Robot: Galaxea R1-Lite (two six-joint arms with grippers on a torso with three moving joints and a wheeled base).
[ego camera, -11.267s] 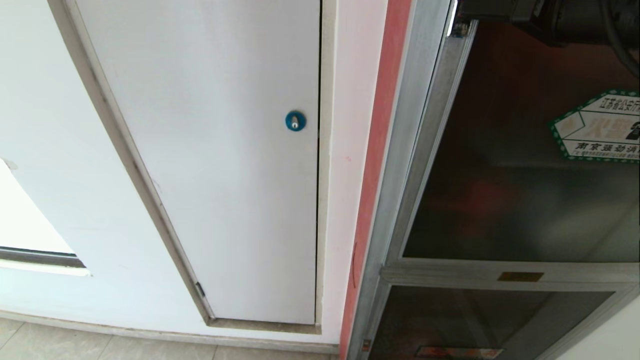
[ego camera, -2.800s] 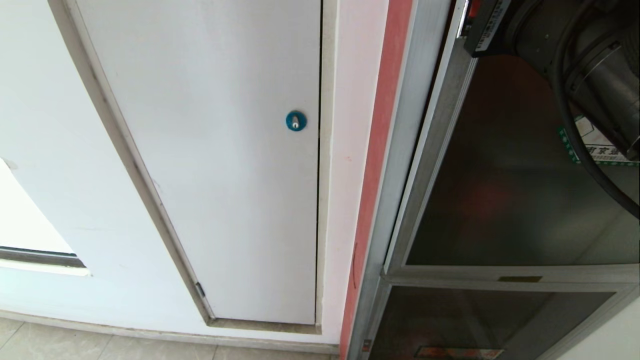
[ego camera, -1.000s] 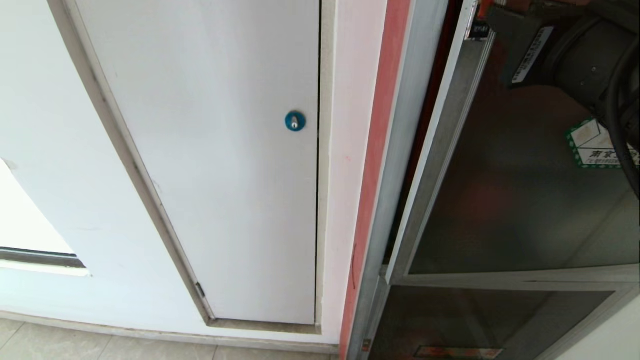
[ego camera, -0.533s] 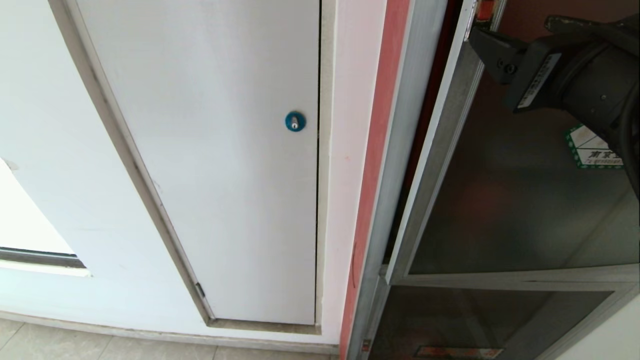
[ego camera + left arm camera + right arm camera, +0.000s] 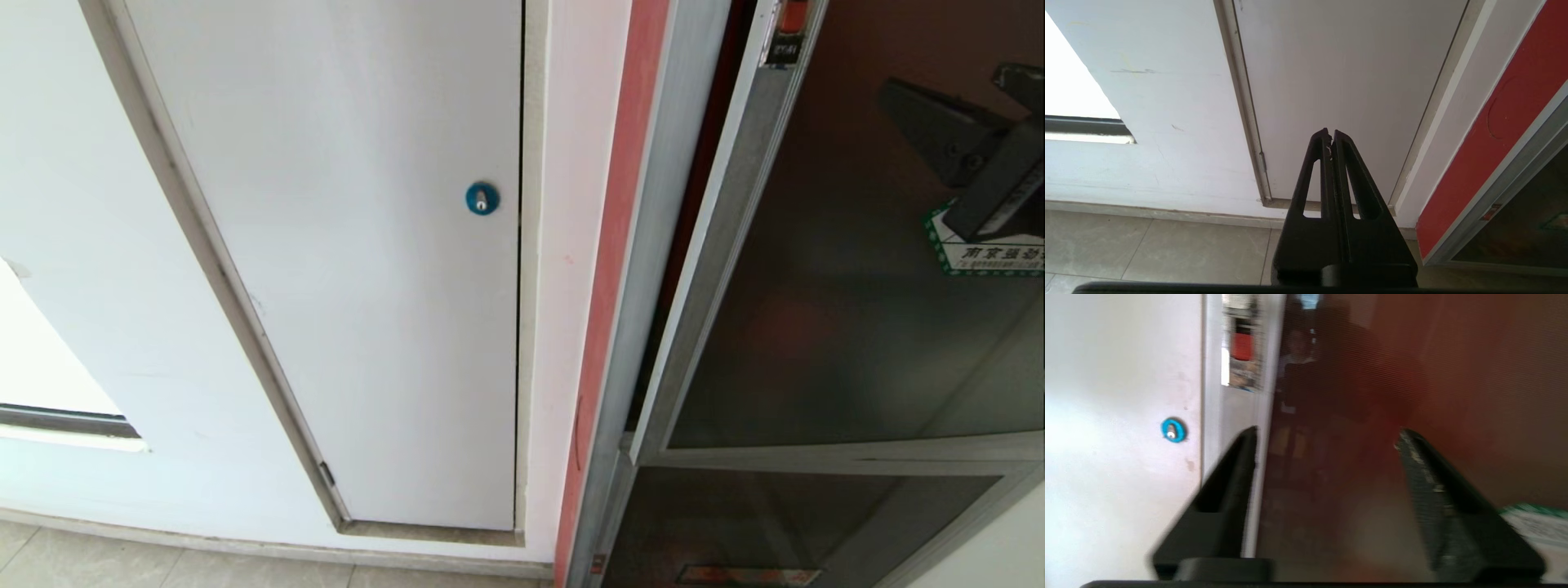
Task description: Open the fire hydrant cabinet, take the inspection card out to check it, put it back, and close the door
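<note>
The silver-framed fire hydrant cabinet (image 5: pixel 653 245) fills the right of the head view. Its door (image 5: pixel 816 327), dark tinted glass with a green-edged sticker (image 5: pixel 992 253), stands slightly ajar; a dark red gap shows along its left edge. My right gripper (image 5: pixel 943 82) hangs open in front of the glass at the upper right, apart from the door's edge, with nothing between its fingers (image 5: pixel 1425 469). In the right wrist view the right gripper (image 5: pixel 1327 433) faces the glass beside the door's silver edge (image 5: pixel 1261 416). My left gripper (image 5: pixel 1329 132) is shut and empty, parked in the air well above the floor. The inspection card is hidden.
A white panel (image 5: pixel 351 245) with a blue round lock (image 5: pixel 482 198) is on the wall left of the cabinet. A red strip (image 5: pixel 620 245) borders the cabinet frame. A smaller glass door (image 5: pixel 775 523) sits below the crossbar. Grey floor tiles (image 5: pixel 82 563) run along the wall's foot.
The door has come away from the frame and stays ajar. My right gripper has left the door's upper left edge, opened, and drawn back to the right across the glass.
</note>
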